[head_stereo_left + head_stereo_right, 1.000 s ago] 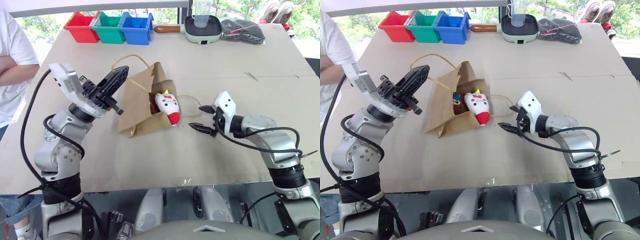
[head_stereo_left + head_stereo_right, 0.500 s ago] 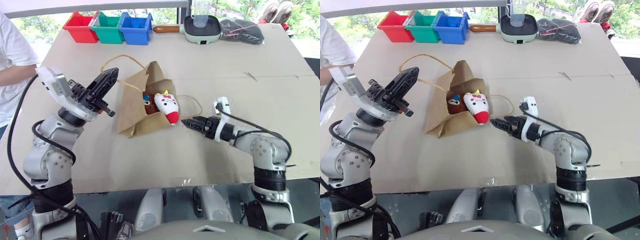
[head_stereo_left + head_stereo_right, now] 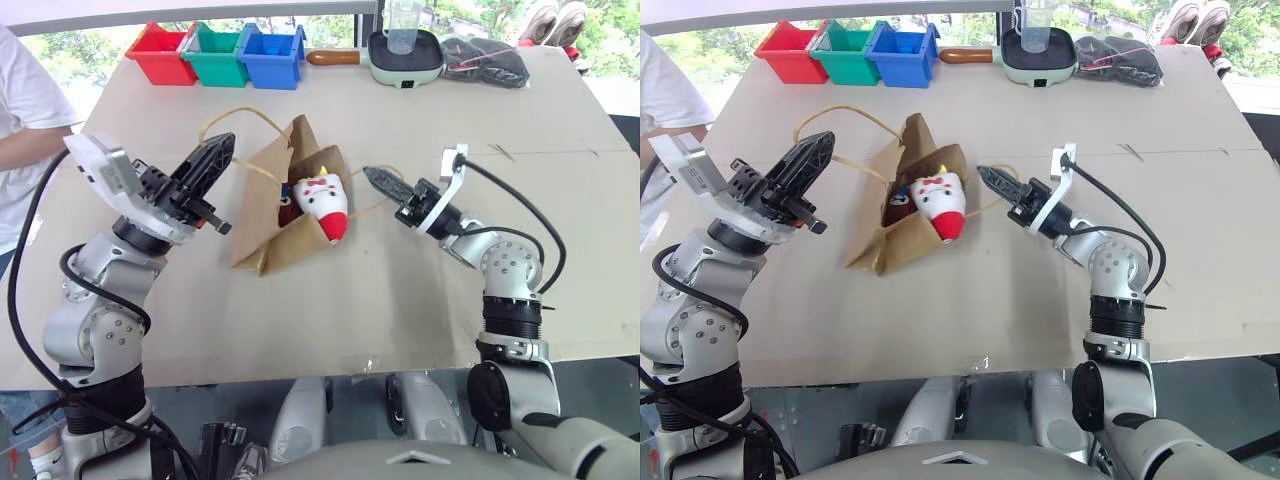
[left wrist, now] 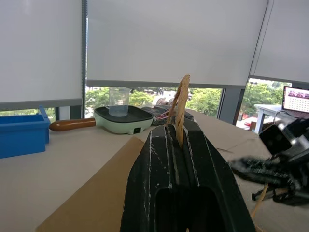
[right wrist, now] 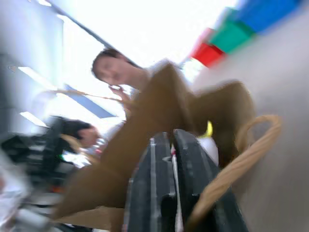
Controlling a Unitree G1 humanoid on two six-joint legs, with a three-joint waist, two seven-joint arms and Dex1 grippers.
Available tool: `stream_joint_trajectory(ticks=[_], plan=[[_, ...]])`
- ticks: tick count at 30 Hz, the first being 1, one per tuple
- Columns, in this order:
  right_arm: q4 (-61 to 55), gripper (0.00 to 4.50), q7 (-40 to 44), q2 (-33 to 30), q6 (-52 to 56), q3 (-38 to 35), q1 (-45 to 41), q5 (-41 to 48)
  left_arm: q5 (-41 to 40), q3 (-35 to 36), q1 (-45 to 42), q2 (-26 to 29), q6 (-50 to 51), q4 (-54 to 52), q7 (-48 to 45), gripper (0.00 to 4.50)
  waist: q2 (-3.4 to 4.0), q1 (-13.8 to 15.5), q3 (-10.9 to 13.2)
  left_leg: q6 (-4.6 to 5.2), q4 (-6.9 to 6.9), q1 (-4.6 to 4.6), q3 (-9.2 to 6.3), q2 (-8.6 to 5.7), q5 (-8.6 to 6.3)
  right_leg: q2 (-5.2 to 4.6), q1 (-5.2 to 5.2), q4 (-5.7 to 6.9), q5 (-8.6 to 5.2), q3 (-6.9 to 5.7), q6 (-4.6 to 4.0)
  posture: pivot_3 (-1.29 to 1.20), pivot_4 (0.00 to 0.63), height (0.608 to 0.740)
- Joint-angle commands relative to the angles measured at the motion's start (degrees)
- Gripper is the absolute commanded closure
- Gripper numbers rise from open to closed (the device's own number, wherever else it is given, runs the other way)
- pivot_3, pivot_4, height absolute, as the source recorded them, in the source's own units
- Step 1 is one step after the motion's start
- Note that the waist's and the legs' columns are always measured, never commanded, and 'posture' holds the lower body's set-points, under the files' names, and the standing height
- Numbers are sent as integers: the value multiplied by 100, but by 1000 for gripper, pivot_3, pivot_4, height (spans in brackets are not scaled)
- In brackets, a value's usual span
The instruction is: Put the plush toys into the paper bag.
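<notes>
While the left gripper pinches one cord handle and lifts it, the paper bag lies on the table with its mouth propped open toward the right arm. Beside the other handle the right gripper has its fingers together, and I cannot tell whether they pinch it. Half out of the mouth lies the white plush toy, red tip hanging over the edge, with the brown toy tucked behind, so a push inward seems needed.
</notes>
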Motion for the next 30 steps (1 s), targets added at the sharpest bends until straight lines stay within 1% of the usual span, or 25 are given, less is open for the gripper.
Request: stream_joint_trajectory(ticks=[1, 3, 4, 6, 9, 10, 12, 15, 17, 18, 19, 21, 22, 25, 27, 28, 30], plan=[[-1107, 4400, -583, -51, 174, -104, -1066, 921, -119, 187, -348, 90, -60, -19, 145, 4500, 10, 1, 6, 0, 0, -2, -3, 0, 0, 0, -4, 3, 0, 2, 0, 0, 150, 740], [-1269, 4400, -1023, -91, 293, -160, -1404, 1225, -99, 196, -581, 119, -80, 193, 152, 4500, 9, 3, 5, 0, 1, -4, -4, -1, 0, 1, -8, 7, 0, -3, 0, 0, 150, 740], [-1304, 4400, -1119, -162, 332, -106, -1411, 1222, -84, 183, -669, 115, -90, 304, 131, 4500, 6, 10, 1, 0, 0, -3, -3, -1, 0, 3, -8, 6, 0, -8, 0, 0, 150, 740], [-1255, 4400, -1205, -461, 360, 155, -1166, 866, 170, -51, -723, 127, -60, 606, 36, 4500, -13, 19, -14, 0, -6, 0, -9, 0, 0, 3, 4, -3, -1, -23, -1, 0, 150, 740], [-1551, 4400, -1732, -658, 446, 73, -1246, 1118, 463, -367, -1019, 10, -93, 875, 115, 4500, -6, 43, -4, 0, -4, -7, 3, -12, 0, -11, 5, -13, 0, -14, 0, 0, 150, 740], [-1599, 4400, -1875, -683, 462, 48, -1273, 1212, 507, -409, -1090, -18, -95, 931, 142, 4500, -5, 40, -4, 2, 4, -25, 5, -15, 1, -14, -9, -9, 0, -9, 1, 0, 150, 740], [-1726, 4400, -1789, -1005, 427, 306, -1040, 865, 634, -495, -1174, -60, -169, 1056, 88, 4500, -7, 21, -5, 2, 40, -86, -4, -13, 2, -8, -69, 19, 3, -12, 3, 0, 150, 740], [-1797, 4400, -1679, -1386, 389, 553, -689, 575, 797, -629, -1243, -81, -227, 1237, -33, 4500, -8, 6, -6, 2, 44, -83, -2, -10, 2, -8, -72, 33, 2, -14, 2, 0, 150, 740], [-2081, 3875, -1324, -1892, 345, 796, -384, 346, 723, -799, -1111, 97, -124, 1171, -570, 4500, -7, 6, -5, 3, 42, -82, 1, -7, 2, -5, -72, 34, 1, -13, 2, 0, 150, 740], [-2244, 3746, -1230, -2068, 409, 769, -299, 446, 564, -793, -1022, 201, -7, 1101, -845, 4500, -6, 6, -4, 3, 42, -83, 1, -8, 2, -5, -73, 33, 1, -13, 2, 0, 150, 740], [-2382, 3263, -1190, -2200, 487, 702, -254, 593, 473, -760, -964, 276, 43, 1066, -1009, 4165, -4, 4, -2, 3, 41, -85, 3, -8, 1, -6, -73, 31, 1, -12, 2, 0, 150, 740], [-2601, 2460, -1100, -2564, 712, 579, -195, 897, 401, -620, -939, 366, 105, 1141, -1065, 3511, 4, -7, 3, 3, 40, -85, 8, -8, 1, -6, -76, 30, 1, -4, 2, 0, 150, 740], [-2686, 1924, -1031, -2758, 804, 539, -157, 1003, 373, -562, -924, 412, 147, 1183, -1087, 3027, 4, 0, 3, 3, 41, -84, 7, -6, 1, -5, -77, 30, 1, -5, 2, 0, 150, 740], [-2995, 1863, -707, -3552, 1134, 269, 59, 1442, 108, -316, -748, 593, 374, 1148, -1244, 1431, 2, 11, 2, 3, 42, -83, 1, -4, 1, -4, -73, 30, 0, -12, 2, 0, 150, 740], [-3173, 1863, -514, -4023, 1266, 159, 230, 1669, -52, -185, -570, 698, 531, 1065, -1342, 612, 2, 17, 2, 4, 42, -83, 2, -4, 1, -5, -71, 28, 0, -12, 2, 0, 150, 740], [-3227, 1863, -473, -4174, 1280, 150, 292, 1742, -89, -152, -507, 735, 579, 1037, -1367, 99, 2, 20, 2, 5, 42, -84, 3, -3, 0, -6, -71, 25, 0, -11, 3, 0, 150, 740], [-3330, 1863, -384, -4470, 1294, 104, 479, 1791, -196, -78, -311, 829, 728, 964, -1458, 40, 1, 24, 2, 5, 42, -85, 3, -3, 0, -6, -71, 24, 0, -11, 3, 0, 150, 740]])
